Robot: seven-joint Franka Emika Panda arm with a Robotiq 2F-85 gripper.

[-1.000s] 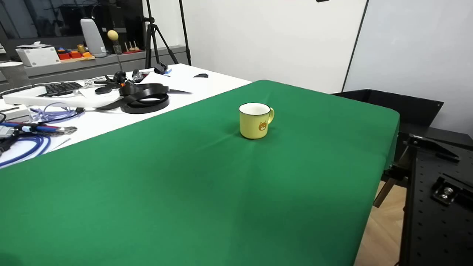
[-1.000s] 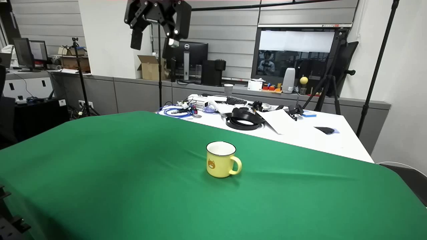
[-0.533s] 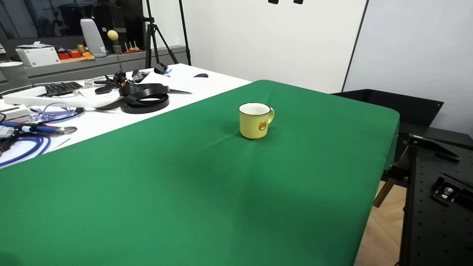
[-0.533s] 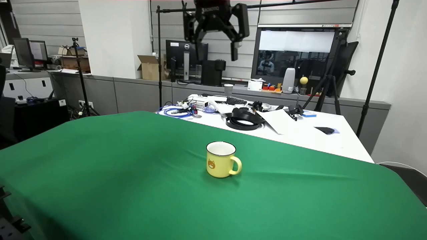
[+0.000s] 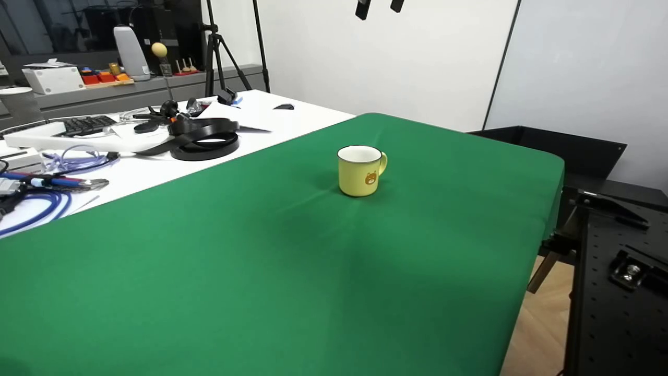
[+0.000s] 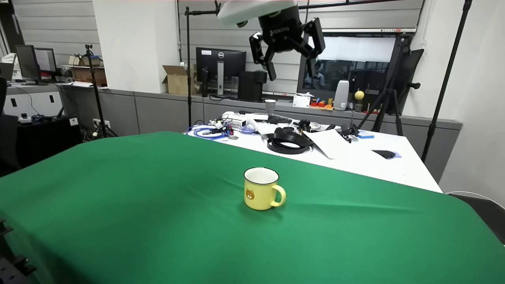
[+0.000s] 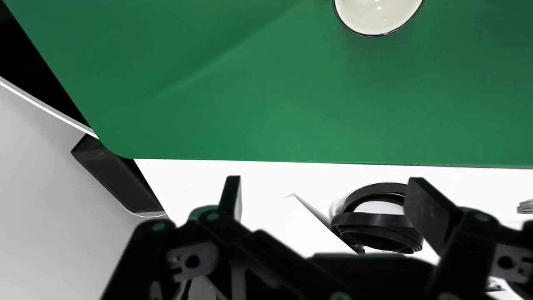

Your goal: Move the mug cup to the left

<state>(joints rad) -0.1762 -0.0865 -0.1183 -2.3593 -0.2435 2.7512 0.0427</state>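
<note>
Creased and green, the counter [image 6: 158, 236] fills much of both exterior views, a cluttered white counter [image 6: 410, 171] past its edge; the yellow mug [image 6: 259, 195] stands upright near mid-frame in both exterior views, and at the upper edge of the wrist view, right of centre; I have the claw [image 6: 291, 73] tilted high above, its fingers [image 6: 311, 69] apart with nothing between them; I judge this the approach, grasp and carry to the left not yet done; to do it well I would shift the claw toward the top of the wrist view, since its fingertips [image 7: 230, 196] frame the white counter and a black coiled strap [image 7: 374, 218] there rather than the mug; then level it, turn it so the fingers meet the mug's sides clear of the handle [image 6: 283, 195], and descend slowly, as a bump could tip the mug; then squeeze lightly, expecting a smooth wall; in an exterior view only the fingertips show at the top edge, while the bear mark [image 5: 371, 178] sits close to the handle; in an exterior view the white arm [image 6: 252, 10] and the claw's body are plain too; the wrist view looks down into the mug's white inside [image 7: 377, 14], yet the frame edge cuts the mug, and I cannot make out handle or mark there
</note>
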